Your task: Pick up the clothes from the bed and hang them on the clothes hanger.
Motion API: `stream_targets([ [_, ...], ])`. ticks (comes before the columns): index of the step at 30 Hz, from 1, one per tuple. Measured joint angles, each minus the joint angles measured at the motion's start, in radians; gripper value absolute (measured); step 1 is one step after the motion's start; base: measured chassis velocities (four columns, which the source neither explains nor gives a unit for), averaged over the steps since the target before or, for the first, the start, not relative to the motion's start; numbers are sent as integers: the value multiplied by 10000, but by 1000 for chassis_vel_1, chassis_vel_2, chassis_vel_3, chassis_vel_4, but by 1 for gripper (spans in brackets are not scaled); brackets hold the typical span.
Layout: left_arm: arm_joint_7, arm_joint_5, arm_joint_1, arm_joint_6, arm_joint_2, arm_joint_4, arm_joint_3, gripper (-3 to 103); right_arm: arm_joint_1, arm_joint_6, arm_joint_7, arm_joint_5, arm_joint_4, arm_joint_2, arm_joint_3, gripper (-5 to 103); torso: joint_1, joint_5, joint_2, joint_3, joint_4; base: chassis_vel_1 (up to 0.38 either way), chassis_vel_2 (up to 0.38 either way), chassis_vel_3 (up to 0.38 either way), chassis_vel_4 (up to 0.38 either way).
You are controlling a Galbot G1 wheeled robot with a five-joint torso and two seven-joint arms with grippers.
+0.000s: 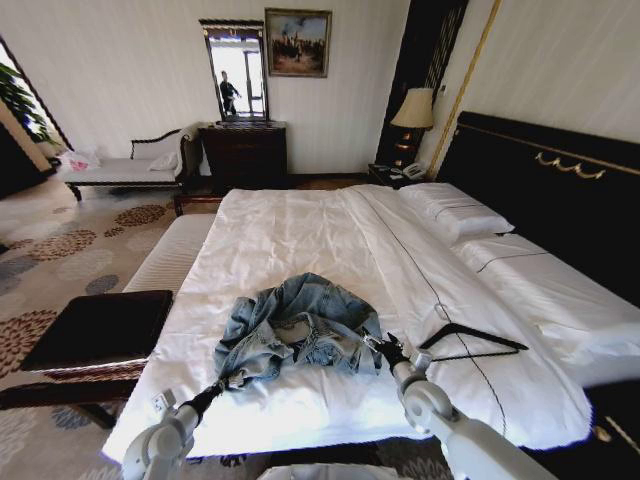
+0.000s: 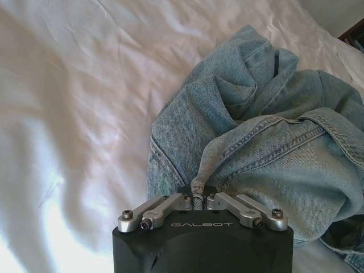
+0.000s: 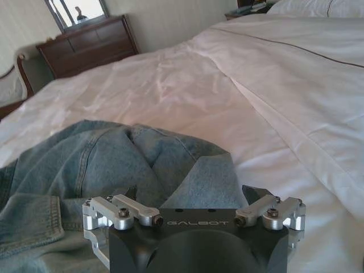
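Your view takes in the wide bed [image 1: 300,240], its white sheets running from 6 o'clock up to 12, with the black headboard [image 1: 560,200] along the 3 o'clock side and white pillows [image 1: 455,212] stacked against it. Off the mattress at 9 o'clock you have a dark bench [image 1: 100,328] on patterned carpet, and farther back at 11 o'clock a pale chaise [image 1: 125,168] beside a dark dresser [image 1: 245,155] with a mirror on top. The denim jacket [image 1: 300,328] lies crumpled in a heap on the near part of the bed, around 6 o'clock, bunched with folds standing up. The black clothes hanger [image 1: 470,342] lies flat on the sheet just beside it at 4 o'clock, apart from the denim. Your left hand [image 1: 222,384] sits at the jacket's near-left edge, fingers pressed together on a fold of denim hem [image 2: 198,190]. Your right hand [image 1: 385,345] is at the jacket's right edge, between the cloth and the hanger; its fingers [image 3: 122,211] are spread, with denim bunched right in front of them.
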Motion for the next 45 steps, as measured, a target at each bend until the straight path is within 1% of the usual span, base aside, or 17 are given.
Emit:
stream_targets([
  [2,-1,0,0,0,0,-1,3,7,130,-129,135,84,34,-121,-156,100,0,0,0,0,1,0,0,0,0],
  [5,-7,4,1,-1,-12,-4,11,7,538,-666,720,576,204,-324,-566,100,0,0,-1,0,1,0,0,0,0],
  [7,-7,9,10,-2,-17,-14,9,7,734,-994,1137,937,309,-309,-714,100,0,0,0,0,1,0,0,0,0],
  [9,-8,10,15,-2,-17,-17,6,7,790,-1081,1243,1052,343,-286,-746,100,0,0,-1,0,1,0,0,0,0],
  [11,-8,15,32,-7,-13,-18,-11,7,916,-1213,1430,1444,452,-181,-834,100,0,0,0,0,1,0,0,0,0],
  [16,-7,20,58,-12,0,-19,-34,7,983,-1224,1493,1887,637,-54,-901,100,0,-1,0,-1,0,0,0,0,0],
  [25,-9,93,60,-19,-22,-18,-25,7,788,-1241,1403,1812,598,35,-981,100,0,-1,0,-1,0,0,0,0,0],
  [26,-10,96,59,-19,-23,-15,-25,7,770,-1242,1394,1783,588,57,-992,103,0,0,0,-1,0,0,0,0,0],
  [27,-11,100,58,-20,-23,-13,-24,7,758,-1242,1388,1763,583,75,-998,100,0,0,0,-1,0,0,0,0,0],
  [29,-13,101,58,-20,-23,-13,-24,7,745,-1242,1383,1749,583,86,-998,100,0,-1,0,-1,1,0,0,0,0],
  [32,-20,107,52,-21,-25,-13,-24,7,654,-1243,1372,1724,627,92,-984,85,0,0,0,-1,1,0,0,0,0],
  [33,-20,107,52,-21,-25,-13,-24,7,654,-1243,1372,1724,627,92,-984,85,0,0,0,-1,1,0,0,0,0],
  [36,-24,117,40,-28,-21,-6,-25,7,430,-1230,1339,1634,790,84,-922,68,0,0,0,0,0,0,0,0,0],
  [37,-24,117,40,-28,-21,-6,-25,7,430,-1230,1339,1634,790,84,-922,68,0,0,0,0,0,0,0,0,0],
  [39,-24,125,38,-31,-14,6,-25,7,275,-1181,1279,1520,890,84,-893,58,0,-1,0,-1,0,0,0,0,0],
  [41,-24,130,37,-35,-12,10,-24,7,202,-1140,1232,1442,928,83,-884,58,0,0,0,-1,1,0,0,0,0],
  [45,-26,157,29,-42,6,16,-16,7,-44,-993,1020,1164,1014,67,-833,36,0,0,0,-1,0,0,0,0,0],
])
